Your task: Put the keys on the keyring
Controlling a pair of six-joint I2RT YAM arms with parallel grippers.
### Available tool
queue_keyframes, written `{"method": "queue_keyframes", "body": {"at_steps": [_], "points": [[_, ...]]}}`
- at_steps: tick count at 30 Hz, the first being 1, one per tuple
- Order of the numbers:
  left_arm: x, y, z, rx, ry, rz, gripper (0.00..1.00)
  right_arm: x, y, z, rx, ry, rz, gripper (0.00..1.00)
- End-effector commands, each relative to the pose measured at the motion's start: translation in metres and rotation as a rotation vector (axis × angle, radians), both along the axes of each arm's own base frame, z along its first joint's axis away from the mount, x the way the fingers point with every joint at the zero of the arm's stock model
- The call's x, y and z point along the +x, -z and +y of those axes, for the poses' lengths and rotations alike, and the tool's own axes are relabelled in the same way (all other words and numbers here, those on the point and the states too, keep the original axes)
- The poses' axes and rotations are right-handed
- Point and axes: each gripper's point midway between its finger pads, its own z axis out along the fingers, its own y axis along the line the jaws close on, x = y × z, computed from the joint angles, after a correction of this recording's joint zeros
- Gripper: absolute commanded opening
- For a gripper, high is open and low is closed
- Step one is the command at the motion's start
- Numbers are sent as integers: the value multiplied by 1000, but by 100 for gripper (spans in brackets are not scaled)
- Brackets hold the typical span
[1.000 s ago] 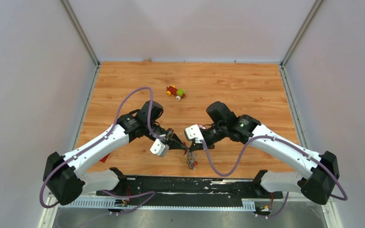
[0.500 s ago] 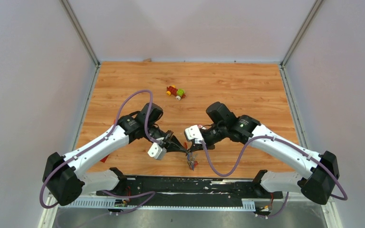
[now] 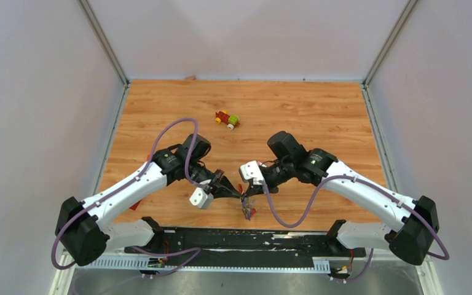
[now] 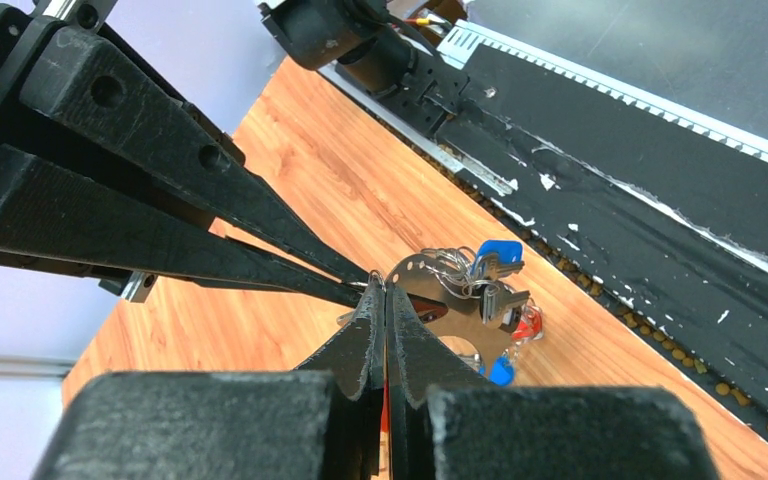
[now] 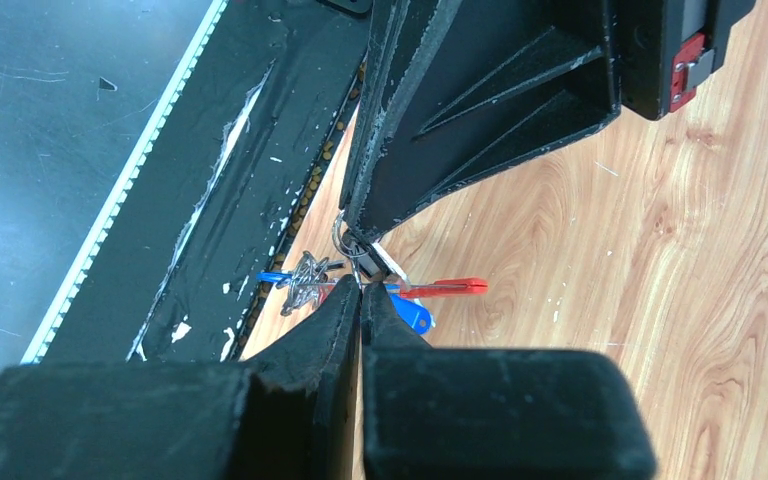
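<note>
The keyring (image 4: 447,296) hangs between my two grippers a little above the table's near edge. Its grey crescent fob and thin wire ring show in the left wrist view, with the keys (image 4: 496,258) bunched on it, blue and red heads visible. In the right wrist view the red fob (image 5: 446,287) and a blue key head (image 5: 412,317) hang just past my fingertips. My left gripper (image 4: 384,291) is shut on the ring's edge. My right gripper (image 5: 361,286) is shut on the ring wire, tip to tip with the left. From above, the bundle (image 3: 246,211) dangles below both grippers (image 3: 243,197).
A red-yellow-green toy car (image 3: 227,119) stands at the far middle of the wooden table (image 3: 319,117). The black base rail (image 3: 246,239) runs just in front of the hanging bundle. White walls close in the left, right and far sides.
My left wrist has swung slightly toward the near edge while its fingertips stayed at the ring. The right arm and the bundle have hardly moved.
</note>
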Motion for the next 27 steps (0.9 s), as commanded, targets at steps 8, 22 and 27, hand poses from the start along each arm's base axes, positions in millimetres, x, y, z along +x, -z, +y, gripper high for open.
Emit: {"method": "queue_keyframes", "body": {"at_steps": [8,22,27], "points": [[-15,17,7,49,52,30,0,3,-39,6,144,-28,-52,0],[-14,10,7,47,58,-2,0,4,-38,5,143,-24,-42,0],[-13,11,6,50,45,10,0,9,-43,5,155,10,-41,0]]}}
